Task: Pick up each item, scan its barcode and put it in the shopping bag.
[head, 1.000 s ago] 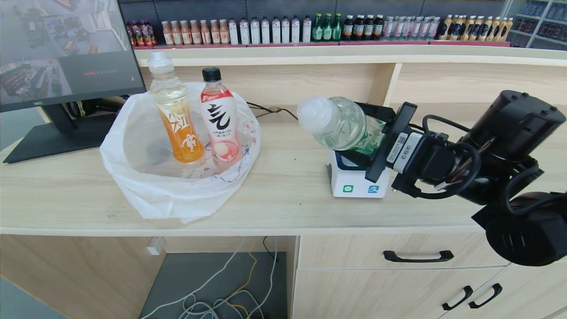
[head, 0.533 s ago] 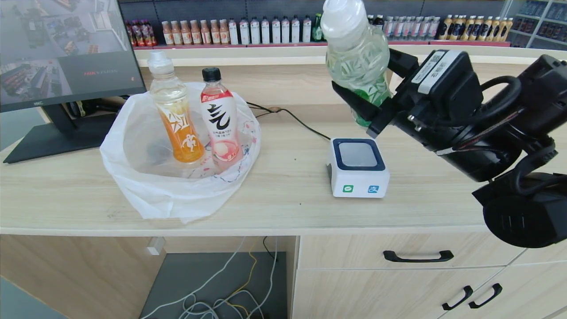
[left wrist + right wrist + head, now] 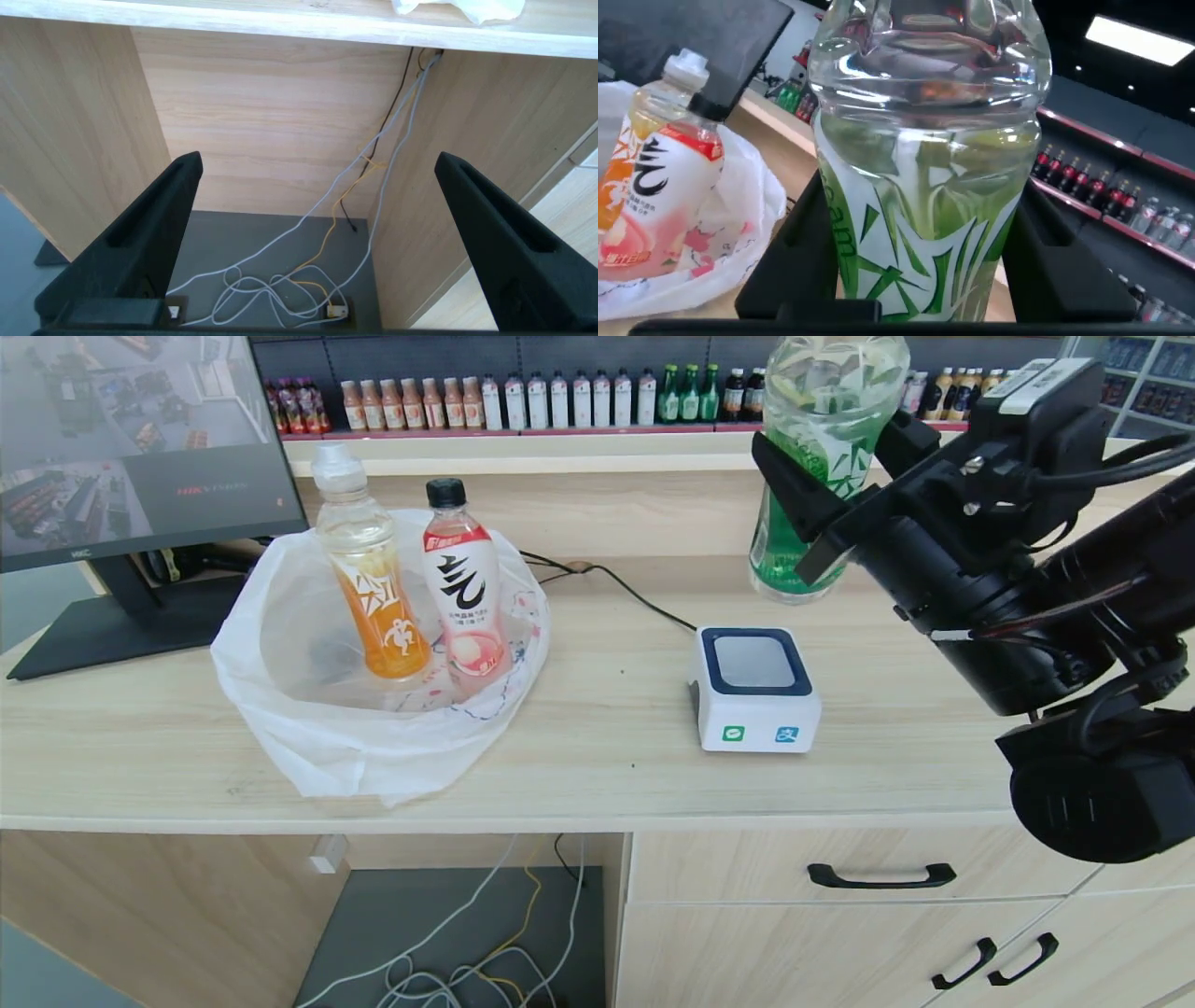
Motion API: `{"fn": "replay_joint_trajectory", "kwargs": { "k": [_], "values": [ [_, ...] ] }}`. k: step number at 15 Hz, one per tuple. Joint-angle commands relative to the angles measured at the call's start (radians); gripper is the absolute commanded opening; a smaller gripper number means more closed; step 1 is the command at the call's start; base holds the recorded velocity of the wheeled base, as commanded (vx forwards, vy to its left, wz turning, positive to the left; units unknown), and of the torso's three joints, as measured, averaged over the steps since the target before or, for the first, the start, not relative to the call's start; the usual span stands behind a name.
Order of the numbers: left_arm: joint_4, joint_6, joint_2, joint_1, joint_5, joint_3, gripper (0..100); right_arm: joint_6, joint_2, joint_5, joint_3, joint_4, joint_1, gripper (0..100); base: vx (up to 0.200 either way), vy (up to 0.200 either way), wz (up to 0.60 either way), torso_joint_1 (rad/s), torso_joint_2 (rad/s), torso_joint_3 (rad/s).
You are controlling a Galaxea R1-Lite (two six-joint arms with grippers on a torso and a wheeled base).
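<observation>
The right gripper has its fingers clamped round the green-label bottle. It's upright and high now, on the far side of the scanner; a second ago it lay tipped over it. The cap's cut off up top. The left gripper is wide open and empty in front of the counter.
</observation>
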Motion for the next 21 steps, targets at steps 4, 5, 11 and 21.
{"fn": "replay_joint_trajectory", "kwargs": {
  "k": [4, 5, 11, 21],
  "values": [
    [0.000, 0.001, 0.000, 0.000, 0.000, 0.000, 100, 0.114, -0.013, -0.050, 0.078, -0.068, 0.003, 0, 0.000, 0.000, 0.00, 0.000, 0.00, 0.000],
    [0.000, 0.000, 0.000, 0.000, 0.000, 0.000, 100, 0.126, -0.018, -0.052, 0.082, -0.075, 0.003, 0, 0.000, 0.000, 0.00, 0.000, 0.00, 0.000],
    [0.000, 0.000, 0.000, 0.000, -0.002, 0.000, 100, 0.287, -0.125, -0.354, 0.157, -0.076, 0.003, 0, 0.000, 0.000, 0.00, 0.000, 0.00, 0.000],
    [0.000, 0.001, 0.000, 0.000, -0.002, 0.000, 100, 0.315, -0.148, -0.354, 0.293, -0.085, 0.034, 0, 0.000, 0.000, 0.00, 0.000, 0.00, 0.000]
  ]
}}
